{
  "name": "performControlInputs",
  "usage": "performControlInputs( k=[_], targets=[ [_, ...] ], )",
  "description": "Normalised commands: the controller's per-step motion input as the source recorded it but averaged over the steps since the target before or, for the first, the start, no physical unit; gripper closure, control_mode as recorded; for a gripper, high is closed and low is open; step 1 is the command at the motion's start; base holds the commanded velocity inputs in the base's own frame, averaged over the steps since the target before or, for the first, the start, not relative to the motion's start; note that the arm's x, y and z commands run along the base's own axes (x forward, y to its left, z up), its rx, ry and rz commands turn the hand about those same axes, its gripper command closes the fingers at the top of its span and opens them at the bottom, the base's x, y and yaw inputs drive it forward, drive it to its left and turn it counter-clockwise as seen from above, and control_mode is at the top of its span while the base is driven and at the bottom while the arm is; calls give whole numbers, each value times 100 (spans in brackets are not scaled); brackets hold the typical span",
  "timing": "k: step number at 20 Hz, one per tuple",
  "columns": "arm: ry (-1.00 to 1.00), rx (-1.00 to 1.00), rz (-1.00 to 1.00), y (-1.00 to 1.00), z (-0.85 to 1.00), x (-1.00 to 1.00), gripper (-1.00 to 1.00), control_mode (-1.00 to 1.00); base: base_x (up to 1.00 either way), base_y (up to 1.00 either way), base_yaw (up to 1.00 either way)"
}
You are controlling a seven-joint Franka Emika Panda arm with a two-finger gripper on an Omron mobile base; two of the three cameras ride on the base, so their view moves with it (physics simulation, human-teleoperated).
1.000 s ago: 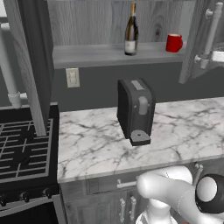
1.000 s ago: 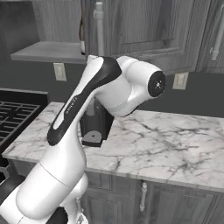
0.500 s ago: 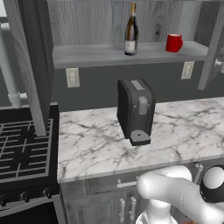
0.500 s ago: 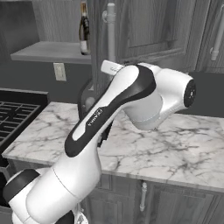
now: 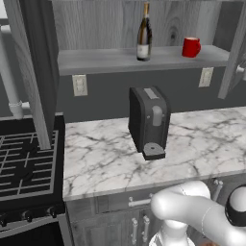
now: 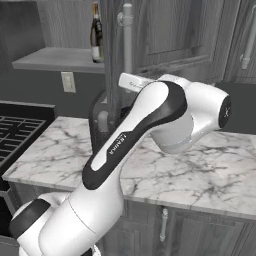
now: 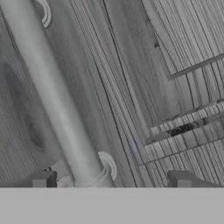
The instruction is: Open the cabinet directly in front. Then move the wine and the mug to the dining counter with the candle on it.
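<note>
The cabinet (image 5: pixel 144 29) fills the upper part of the left base view with both doors swung wide, one edge-on at the far left and one at the far right, so its shelf is exposed and the first step of the task looks done. Below it the marble counter (image 5: pixel 105 158) runs across the middle of the frame and carries the black coffee machine (image 5: pixel 149 120), an appliance that marks this as the worktop and not the dining counter. On the shelf the wine (image 5: pixel 143 32) stands upright at upper centre, with the red mug (image 5: pixel 191 47) apart from it to the right, both within forward reach once the doors are clear. The right base view hides the mug behind the open right door (image 6: pixel 165 35), showing the bottle at upper left. The hand view adds what neither base camera gives: the end effector (image 7: pixel 111 181) with its fingertips spread wide on either side of the silver bar handle (image 7: pixel 57 100), probably not touching it, though the close view makes contact hard to judge.
</note>
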Motion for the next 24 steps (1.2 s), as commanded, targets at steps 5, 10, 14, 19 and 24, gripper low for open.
performControlInputs(
  k=[5,10,14,19,24],
  targets=[
    [-7,-3,9,-11,-26,-84,-100,-100,0,0,0],
    [-3,-13,19,0,-49,-100,-100,-100,0,0,0],
    [-22,-19,4,58,-35,-100,-100,-100,0,0,0],
    [-35,-31,-15,100,-38,-89,-100,-100,0,0,0],
    [-27,-31,-23,100,-15,-29,-100,-100,0,0,0]
  ],
)
